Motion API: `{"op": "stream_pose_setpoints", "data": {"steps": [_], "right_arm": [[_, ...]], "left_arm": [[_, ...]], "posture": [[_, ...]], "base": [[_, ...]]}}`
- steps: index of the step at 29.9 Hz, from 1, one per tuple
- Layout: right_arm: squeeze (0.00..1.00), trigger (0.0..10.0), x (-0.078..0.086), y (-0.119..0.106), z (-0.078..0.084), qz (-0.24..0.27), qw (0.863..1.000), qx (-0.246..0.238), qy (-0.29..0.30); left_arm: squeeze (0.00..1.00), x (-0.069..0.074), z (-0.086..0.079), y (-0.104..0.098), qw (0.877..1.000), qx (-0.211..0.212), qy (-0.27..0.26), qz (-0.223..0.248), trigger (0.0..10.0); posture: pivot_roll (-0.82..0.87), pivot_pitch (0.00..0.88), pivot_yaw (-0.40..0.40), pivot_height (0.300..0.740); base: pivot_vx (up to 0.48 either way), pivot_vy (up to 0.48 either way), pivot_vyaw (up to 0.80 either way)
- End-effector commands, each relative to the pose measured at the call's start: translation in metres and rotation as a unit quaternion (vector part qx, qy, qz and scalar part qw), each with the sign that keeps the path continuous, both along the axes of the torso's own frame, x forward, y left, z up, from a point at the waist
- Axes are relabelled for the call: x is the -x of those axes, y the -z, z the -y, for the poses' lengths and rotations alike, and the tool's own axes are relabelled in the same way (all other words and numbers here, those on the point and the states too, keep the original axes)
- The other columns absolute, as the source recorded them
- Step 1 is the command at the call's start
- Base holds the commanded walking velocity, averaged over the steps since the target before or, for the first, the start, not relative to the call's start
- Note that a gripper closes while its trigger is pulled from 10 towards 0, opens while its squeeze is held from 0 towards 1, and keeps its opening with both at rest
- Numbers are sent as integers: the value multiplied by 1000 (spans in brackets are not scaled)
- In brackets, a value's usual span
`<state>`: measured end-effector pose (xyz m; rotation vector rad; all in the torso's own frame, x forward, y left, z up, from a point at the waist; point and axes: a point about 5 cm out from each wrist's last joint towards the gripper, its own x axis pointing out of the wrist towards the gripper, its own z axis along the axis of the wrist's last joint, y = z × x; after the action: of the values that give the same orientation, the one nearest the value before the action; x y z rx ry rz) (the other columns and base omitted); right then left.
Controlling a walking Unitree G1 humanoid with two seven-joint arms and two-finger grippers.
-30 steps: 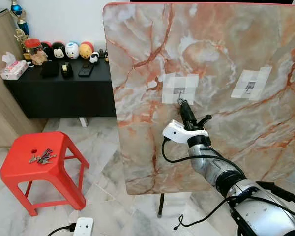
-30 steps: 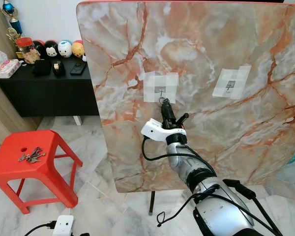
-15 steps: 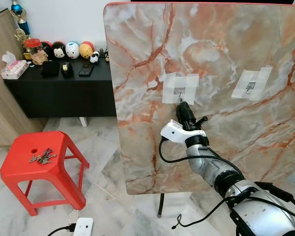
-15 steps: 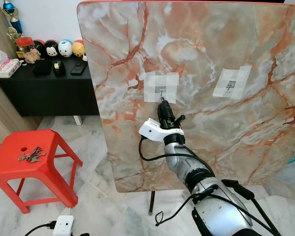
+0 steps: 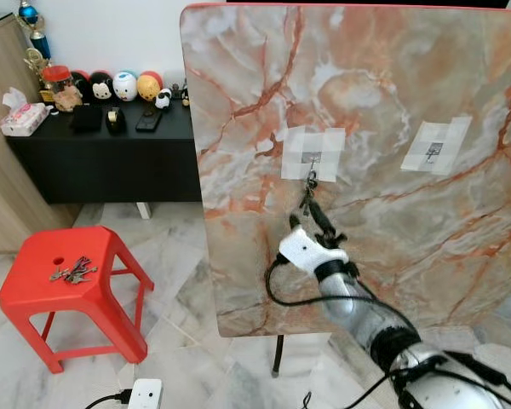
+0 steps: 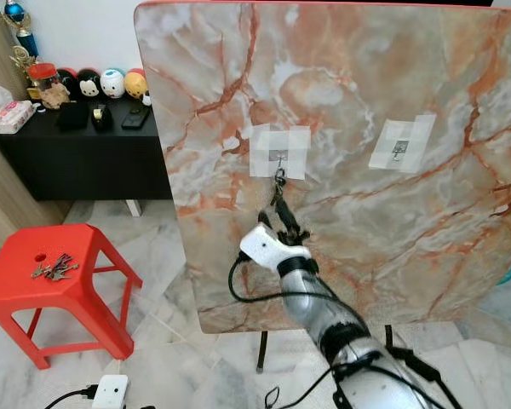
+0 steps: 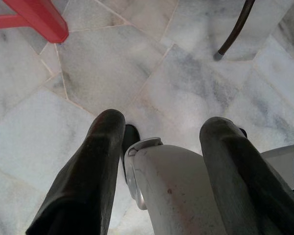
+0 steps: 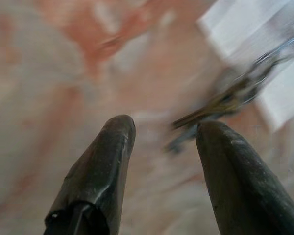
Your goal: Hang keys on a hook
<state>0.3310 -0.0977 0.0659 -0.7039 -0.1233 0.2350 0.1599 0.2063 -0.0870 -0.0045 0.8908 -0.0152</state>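
The right gripper [image 5: 317, 223] is raised against the upright marble board [image 5: 366, 102], its two black fingers [image 8: 108, 161] parted with a clear gap between them and nothing held; the keys [image 5: 309, 189] hang just above its fingertips from the hook [image 5: 311, 158], which sits in a patch of white tape [image 5: 312, 153] on the board; in the right wrist view the keys [image 8: 220, 105] are blurred and lie just beyond the fingers, close to one fingertip, but whether they touch it cannot be told; a second taped hook [image 5: 433, 146] is on the board well off to the gripper's right and somewhat higher; a white housing [image 5: 310, 250] sits on the wrist just behind the fingers, with a black cable looping below it; far to the gripper's left and lower stands a red stool [image 5: 64, 285] with another bunch of keys [image 5: 73, 272] lying on its seat; further back on that side is a black cabinet [image 5: 102, 153] bearing small round toys, a tissue pack and a trophy; the left gripper [image 7: 159, 142] hangs over the marble floor [image 7: 196, 88], its fingers spread apart and empty, with a leg of the red stool at the edge of its view; a white housing sits on the left gripper's wrist.
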Motion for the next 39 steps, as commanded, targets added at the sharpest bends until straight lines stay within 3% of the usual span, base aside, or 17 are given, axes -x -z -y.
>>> {"op": "stream_pose_setpoints", "data": {"steps": [1,5,7,8,10,11,12,13,15,18,19,22,28,32,39], "right_arm": [[0,10000,5,6,2,-33,999,-41,-10],[0,10000,15,26,12,-99,990,-94,30],[0,10000,28,50,24,-183,965,-163,93],[0,10000,40,68,34,-236,941,-196,145],[0,10000,52,84,47,-285,913,-213,202],[0,10000,65,98,57,-325,884,-225,248],[0,10000,71,103,61,-339,874,-228,264],[0,10000,71,103,61,-339,874,-228,264],[0,10000,96,122,69,-387,827,-266,309],[0,10000,104,128,70,-397,813,-277,322],[0,10000,112,132,71,-405,794,-301,338],[0,10000,126,141,74,-426,760,-330,364],[0,10000,151,154,79,-464,741,-310,374],[0,10000,156,156,81,-469,731,-324,375],[0,10000,153,155,81,-475,735,-328,356]], "left_arm": [[0,3,2,2,1000,2,-3,-5,10000],[0,2,2,1,1000,2,-3,-5,10000],[0,1,4,1,1000,2,-3,-2,10000],[0,-1,5,1,1000,3,-3,1,10000],[0,-2,6,0,1000,3,-3,4,10000],[0,-3,6,0,1000,3,-3,7,10000],[0,-3,5,-1,1000,3,-4,8,10000],[0,-3,5,-1,1000,3,-4,8,10000],[0,-3,1,-2,1000,-1,-6,10,10000],[0,-4,-2,-2,1000,-4,-6,10,10000],[0,-4,-3,-3,1000,-7,-1,9,10000],[0,-5,-5,-3,1000,-9,1,8,10000],[0,-5,-5,-3,1000,-11,2,4,10000],[0,-6,-5,-3,1000,-14,3,0,10000],[0,-8,-11,-4,1000,-19,-9,-1,10000]], "posture": [[111,0,-68,740],[101,0,-74,740],[99,0,-75,740],[101,0,-74,740],[102,1,-73,740],[107,5,-72,740],[108,7,-71,740],[108,7,-71,740],[108,11,-62,740],[102,8,-53,740],[102,1,-52,740],[107,0,-52,740],[123,0,-54,740],[115,0,-50,740],[103,0,-53,740]], "base": [[0,0,0],[0,0,0],[0,0,0],[0,0,0],[0,0,0],[0,0,0],[0,0,0],[0,0,0],[0,0,0],[0,0,0],[0,0,0],[0,0,0],[0,0,0],[0,0,0],[0,0,0]]}}
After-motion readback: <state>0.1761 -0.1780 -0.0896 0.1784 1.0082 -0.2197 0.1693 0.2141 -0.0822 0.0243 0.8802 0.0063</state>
